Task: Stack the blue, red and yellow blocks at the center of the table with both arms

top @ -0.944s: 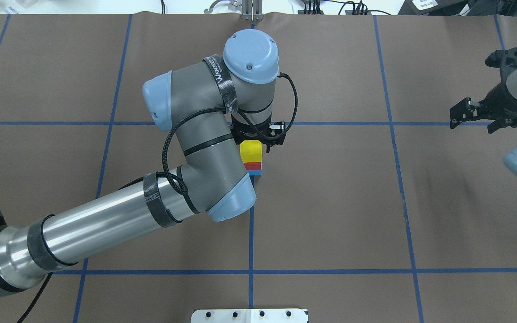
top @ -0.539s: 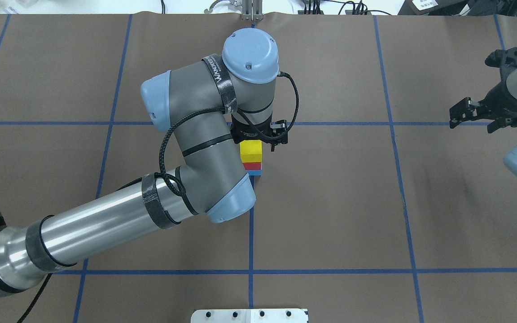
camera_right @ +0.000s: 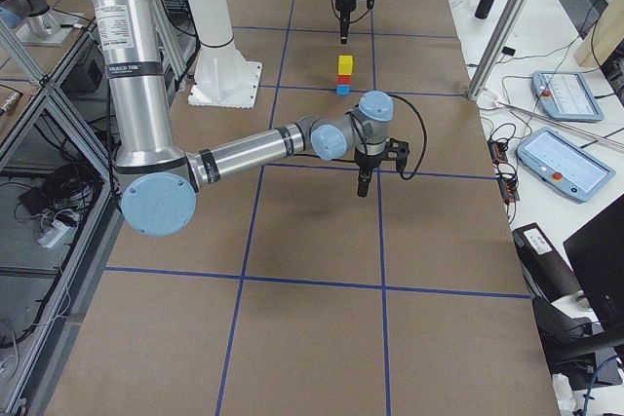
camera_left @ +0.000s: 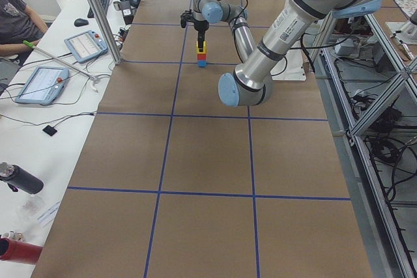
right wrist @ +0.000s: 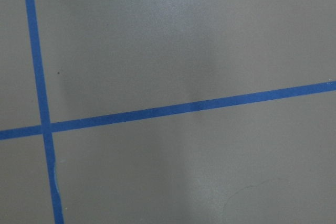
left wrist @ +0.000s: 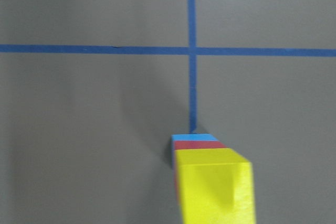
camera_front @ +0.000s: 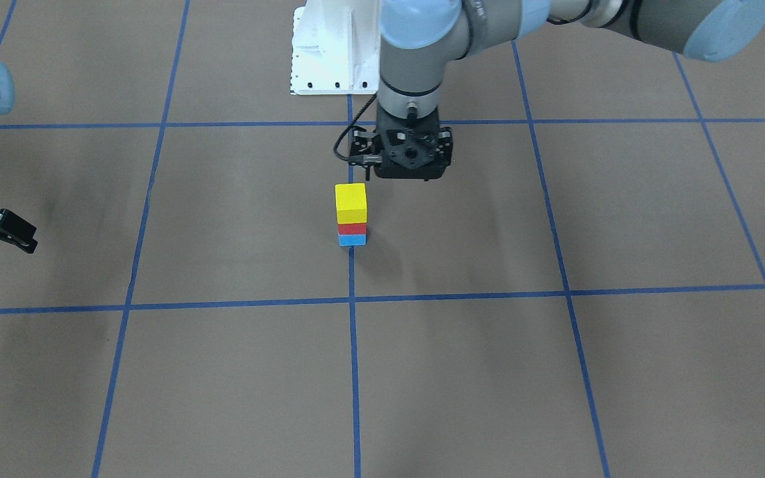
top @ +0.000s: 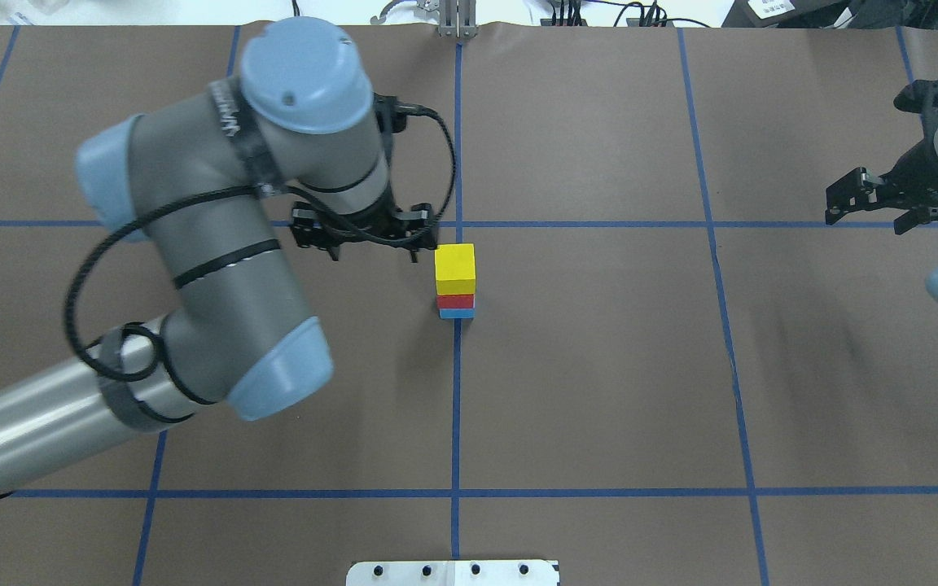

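A yellow block (top: pixel 454 268) sits on a red block (top: pixel 456 301), which sits on a blue block (top: pixel 457 313), as one upright stack on the centre tape line of the table, between two crossings. The stack also shows in the front view (camera_front: pixel 350 202) and at the bottom of the left wrist view (left wrist: pixel 215 187). My left gripper (top: pixel 373 248) is open and empty, raised just to the left of the stack and apart from it. My right gripper (top: pixel 868 216) is open and empty, far off at the right edge.
Blue tape lines (top: pixel 456 407) divide the brown table cover into squares. The white robot base plate (top: pixel 453 572) sits at the near edge. Desks with tablets (camera_right: pixel 570 158) run along the operators' side, and a person (camera_left: pixel 16 17) sits there.
My left arm has swung left, taking its gripper from over the yellow block to beside the stack. The stack stays in place. My right gripper has drifted slightly right.
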